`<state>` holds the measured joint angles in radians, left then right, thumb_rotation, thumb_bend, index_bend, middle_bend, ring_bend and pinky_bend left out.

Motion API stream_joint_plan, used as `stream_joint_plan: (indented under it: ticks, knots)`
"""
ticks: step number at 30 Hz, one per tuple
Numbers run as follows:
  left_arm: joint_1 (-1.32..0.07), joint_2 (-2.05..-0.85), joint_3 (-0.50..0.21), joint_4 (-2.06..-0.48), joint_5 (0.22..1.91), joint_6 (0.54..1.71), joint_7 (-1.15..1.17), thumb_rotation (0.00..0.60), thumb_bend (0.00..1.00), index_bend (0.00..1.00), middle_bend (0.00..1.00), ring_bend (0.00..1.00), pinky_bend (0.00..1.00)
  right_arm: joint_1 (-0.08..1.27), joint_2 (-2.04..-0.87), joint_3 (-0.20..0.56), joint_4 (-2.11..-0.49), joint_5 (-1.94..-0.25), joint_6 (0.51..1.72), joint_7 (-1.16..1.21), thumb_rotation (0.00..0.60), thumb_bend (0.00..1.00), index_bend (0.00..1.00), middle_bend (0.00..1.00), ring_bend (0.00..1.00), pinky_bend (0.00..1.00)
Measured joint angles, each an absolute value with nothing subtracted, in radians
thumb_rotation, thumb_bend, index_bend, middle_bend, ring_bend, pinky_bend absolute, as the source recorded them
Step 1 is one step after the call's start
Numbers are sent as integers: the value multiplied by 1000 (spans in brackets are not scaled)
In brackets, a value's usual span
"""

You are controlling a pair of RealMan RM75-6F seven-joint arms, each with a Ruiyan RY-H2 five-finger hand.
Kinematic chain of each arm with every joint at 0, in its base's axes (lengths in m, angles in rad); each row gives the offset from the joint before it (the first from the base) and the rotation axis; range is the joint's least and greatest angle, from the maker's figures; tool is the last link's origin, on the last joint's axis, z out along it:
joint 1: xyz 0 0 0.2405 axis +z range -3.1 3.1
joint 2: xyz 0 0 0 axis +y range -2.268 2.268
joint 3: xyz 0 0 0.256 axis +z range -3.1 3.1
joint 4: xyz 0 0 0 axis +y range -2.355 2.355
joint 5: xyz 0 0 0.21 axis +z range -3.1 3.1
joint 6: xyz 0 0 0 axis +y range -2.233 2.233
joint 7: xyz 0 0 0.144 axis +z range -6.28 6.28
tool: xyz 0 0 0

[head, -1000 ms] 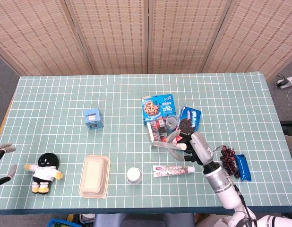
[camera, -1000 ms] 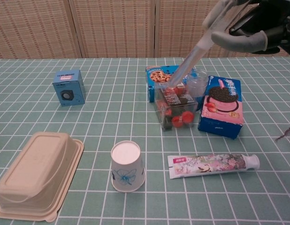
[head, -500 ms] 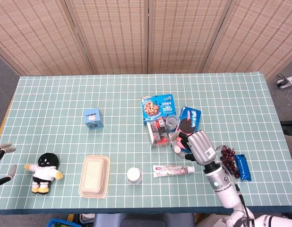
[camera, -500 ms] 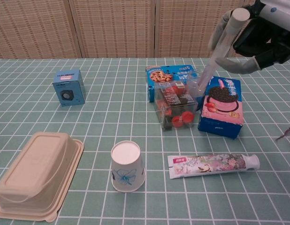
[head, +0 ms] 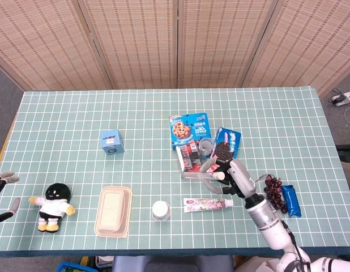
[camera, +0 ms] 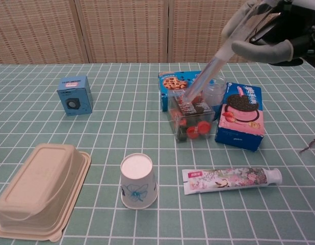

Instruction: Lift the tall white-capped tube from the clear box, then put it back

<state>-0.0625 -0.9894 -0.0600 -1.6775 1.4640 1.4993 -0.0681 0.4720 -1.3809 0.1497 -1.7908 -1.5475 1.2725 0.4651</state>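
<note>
The clear box holds red-capped items and stands in front of the blue cookie box. My right hand grips the upper end of the tall translucent tube, and the white cap shows beyond its fingers. The tube leans down to the left, with its lower end at the top of the clear box. In the head view, the right hand is just right of the clear box. My left hand hovers off the table's left edge, fingers apart and holding nothing.
An Oreo box and a clear cup stand right of the clear box. A toothpaste tube, paper cup and beige lidded container lie nearer. A small blue box and a plush doll are to the left.
Half a second ago the tube stood more upright over the clear cup. The right hand has since tilted it left, bringing its lower end back to the clear box. The left hand has not moved.
</note>
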Motion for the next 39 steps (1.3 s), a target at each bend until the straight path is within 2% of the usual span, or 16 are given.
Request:
stream_joint_plan:
  ticks: [4, 9, 13, 17, 25, 29, 32, 39]
  knots:
    - [-63, -990, -60, -1678, 1464, 1498, -65, 600, 358, 380, 239, 181, 337, 469, -1384, 149, -1778, -1541, 1278, 304, 600, 734, 757, 1000, 1000, 1000]
    - [-62, -989, -60, -1680, 1464, 1500, -66, 600, 358, 380, 240, 181, 337, 463, -1409, 152, -1763, -1528, 1301, -41, 600, 733, 756, 1000, 1000, 1000]
    - [-62, -988, -59, -1681, 1463, 1499, -67, 600, 358, 380, 239, 181, 337, 462, -1418, 156, -1765, -1518, 1305, -189, 600, 734, 756, 1000, 1000, 1000]
    - [-61, -987, -59, -1681, 1465, 1500, -66, 600, 358, 380, 239, 181, 337, 462, -1419, 158, -1770, -1517, 1302, -169, 600, 738, 756, 1000, 1000, 1000]
    - [-62, -988, -59, -1682, 1465, 1500, -61, 600, 358, 380, 239, 181, 337, 463, -1411, 158, -1768, -1552, 1311, 224, 600, 754, 756, 1000, 1000, 1000]
    - [-61, -987, -59, -1683, 1463, 1499, -61, 600, 358, 380, 239, 181, 337, 462, -1404, 155, -1762, -1565, 1314, 305, 600, 754, 757, 1000, 1000, 1000]
    - [-62, -988, -59, -1683, 1464, 1499, -61, 600, 358, 379, 239, 181, 337, 460, -1403, 158, -1752, -1560, 1318, 252, 600, 754, 757, 1000, 1000, 1000]
    - [-62, -988, -59, -1684, 1462, 1498, -58, 600, 358, 379, 239, 181, 337, 451, -1424, 167, -1736, -1534, 1343, -105, 600, 754, 756, 1000, 1000, 1000]
